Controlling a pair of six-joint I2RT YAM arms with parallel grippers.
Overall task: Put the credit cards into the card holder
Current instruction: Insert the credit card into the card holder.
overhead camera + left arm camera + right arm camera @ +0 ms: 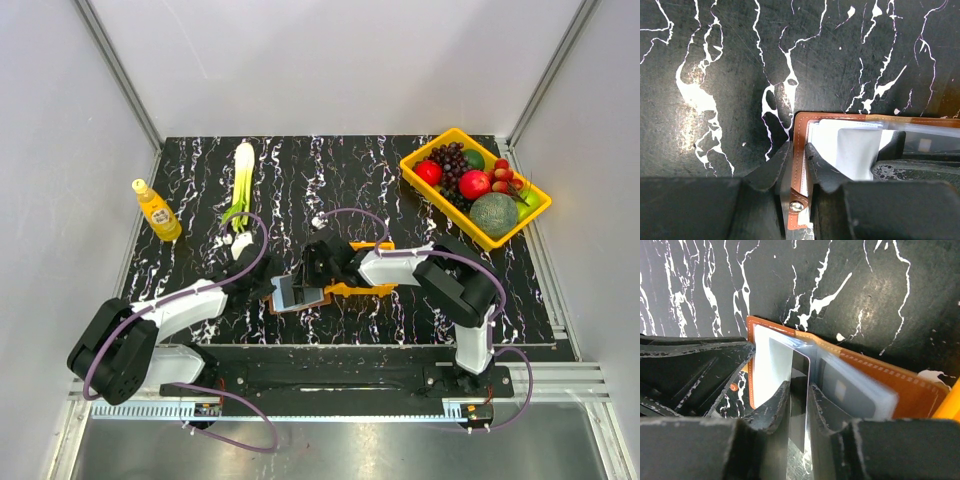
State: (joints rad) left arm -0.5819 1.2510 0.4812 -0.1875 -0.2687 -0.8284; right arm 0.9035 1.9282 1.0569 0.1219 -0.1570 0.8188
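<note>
Right gripper (799,405) is almost closed, pinching one dark card (801,372) that stands on edge between its fingers. The card's far end reaches in among the clear sleeves of the open wallet (910,390). My left gripper (799,167) is clamped on the wallet's brown stitched cover at its left edge, steadying it. The wallet lies on the black marbled surface (330,180) near the middle, toward the near edge, just left of the small orange bin (352,291).

I judge the step in hand to be the insertion itself: card held, wallet braced, the two already meeting. The next move calls for a slow push along the card's own plane into one sleeve, with the left side holding firm so the wallet doesn't slide or fold shut. If the card snags on a sleeve lip, it may bend or drag the wallet.

Plenty is hard to read. I can't tell which sleeve the card's edge has entered, or whether it has entered one at all. A pale blue-grey card (855,390) seems to sit in a sleeve to the right, but it is blurred, so I can't count the cards. From above, both arms cover only the far part of the wallet. The wrist views cut off its near side.
</note>
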